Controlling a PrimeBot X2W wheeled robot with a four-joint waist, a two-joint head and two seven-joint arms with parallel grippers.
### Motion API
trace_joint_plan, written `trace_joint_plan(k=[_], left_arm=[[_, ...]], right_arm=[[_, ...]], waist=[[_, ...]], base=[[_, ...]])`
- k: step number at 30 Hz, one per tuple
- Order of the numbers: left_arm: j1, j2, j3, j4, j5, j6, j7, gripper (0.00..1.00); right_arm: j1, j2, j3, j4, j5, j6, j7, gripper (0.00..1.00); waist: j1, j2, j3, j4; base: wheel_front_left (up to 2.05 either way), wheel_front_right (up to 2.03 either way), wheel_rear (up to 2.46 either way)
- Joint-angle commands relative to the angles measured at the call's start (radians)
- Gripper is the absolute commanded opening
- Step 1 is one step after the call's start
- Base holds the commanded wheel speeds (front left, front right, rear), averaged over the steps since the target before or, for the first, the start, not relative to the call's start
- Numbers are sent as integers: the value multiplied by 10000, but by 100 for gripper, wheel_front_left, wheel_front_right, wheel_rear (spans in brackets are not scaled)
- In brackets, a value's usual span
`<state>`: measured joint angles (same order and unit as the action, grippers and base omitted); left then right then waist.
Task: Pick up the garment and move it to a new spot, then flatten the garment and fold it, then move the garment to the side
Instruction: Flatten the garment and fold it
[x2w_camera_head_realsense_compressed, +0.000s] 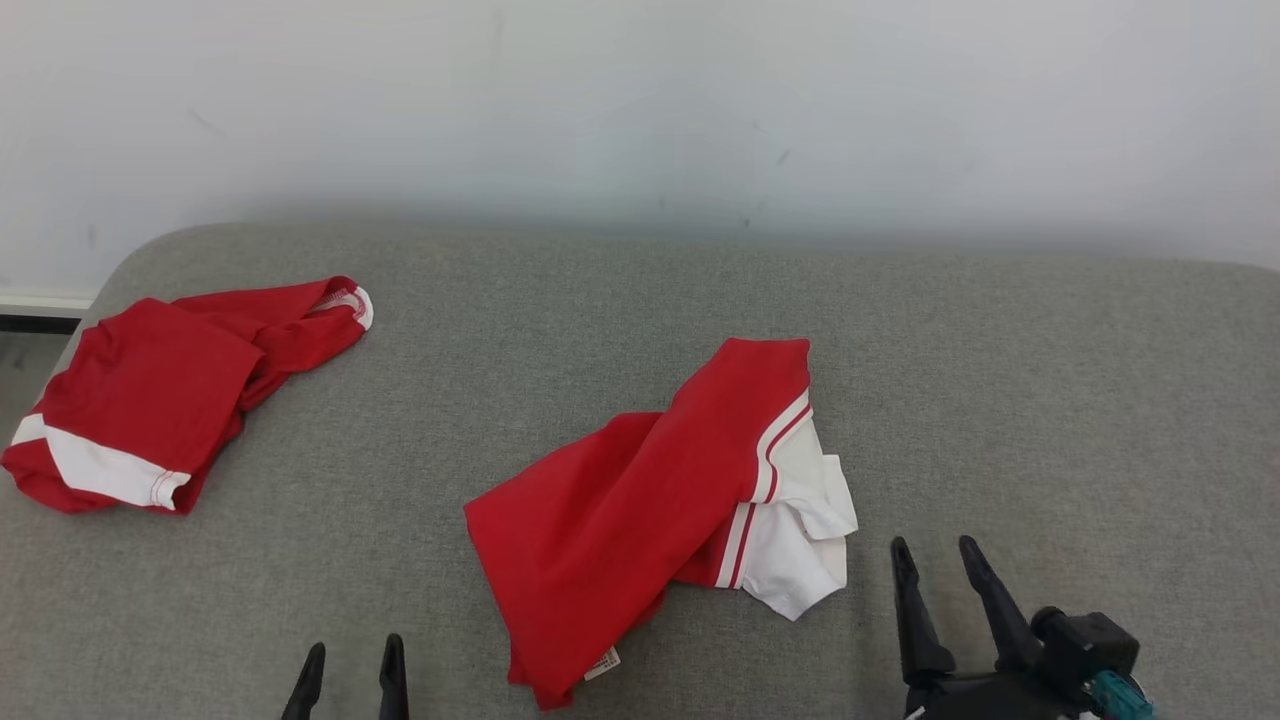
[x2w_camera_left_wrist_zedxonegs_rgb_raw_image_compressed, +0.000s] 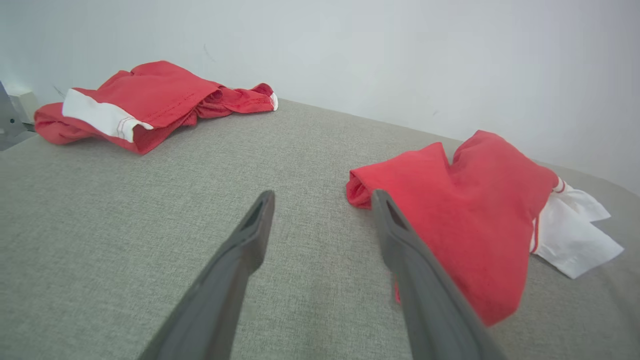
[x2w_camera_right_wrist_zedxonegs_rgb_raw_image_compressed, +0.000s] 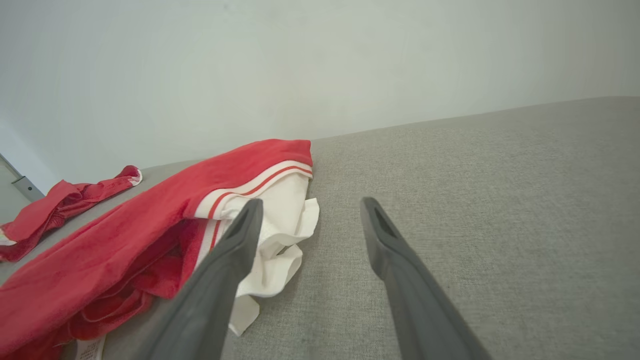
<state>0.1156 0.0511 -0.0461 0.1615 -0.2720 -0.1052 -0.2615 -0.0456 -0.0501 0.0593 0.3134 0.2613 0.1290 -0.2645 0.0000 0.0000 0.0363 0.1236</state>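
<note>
The left end effector (x2w_camera_head_realsense_compressed: 355, 645) and right end effector (x2w_camera_head_realsense_compressed: 935, 545) are both released, empty; the garment (x2w_camera_head_realsense_compressed: 620, 510) lies crumpled between them on the grey surface (x2w_camera_head_realsense_compressed: 1000, 380). Likely relocated already; flattening, folding and moving aside remain

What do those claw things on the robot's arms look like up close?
The left end effector and right end effector each have two long, dark grey fingers tapering to rounded tips, with a slot-like recess near each tip. Behind the right one sits a black housing with a teal fitting.
</note>
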Motion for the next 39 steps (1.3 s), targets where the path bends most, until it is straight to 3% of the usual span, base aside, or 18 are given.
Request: trace_joint_plan(k=[1,19,20,21,22,28,33,39], left_arm=[[-112,-8,70,-47,-13,43,-31,100],[-591,-13,-255,-20,-186,150,-32,100],[-599,-15,-248,-14,-194,153,-32,100],[-611,-12,-253,-7,-204,150,-32,100],[-622,-13,-257,11,-213,148,-32,100],[-579,-14,-300,99,-218,156,-32,100],[-344,-14,-326,100,-326,201,-32,100],[-183,-14,-367,179,-493,227,-32,100]], right_arm=[[-184,-6,89,152,-31,35,-19,100],[-3304,-3,336,5325,790,36,-21,100],[-3474,-6,362,5488,874,36,-21,90],[-3626,-12,352,5620,895,36,-21,57],[-3710,-11,389,5717,939,36,-21,0],[-4003,-13,357,5903,927,36,-21,0],[-3688,-106,-258,4571,665,36,-21,0],[-3081,-148,-973,2735,1162,36,-22,0]], waist=[[0,0,41,27],[0,0,601,1061],[0,0,619,1102],[0,0,630,1141],[0,0,624,1168],[0,0,541,1206],[0,0,333,906],[0,0,91,368]], base=[[0,0,0],[0,0,0],[0,0,0],[0,0,0],[0,0,0],[0,0,0],[0,0,0],[0,0,0]])
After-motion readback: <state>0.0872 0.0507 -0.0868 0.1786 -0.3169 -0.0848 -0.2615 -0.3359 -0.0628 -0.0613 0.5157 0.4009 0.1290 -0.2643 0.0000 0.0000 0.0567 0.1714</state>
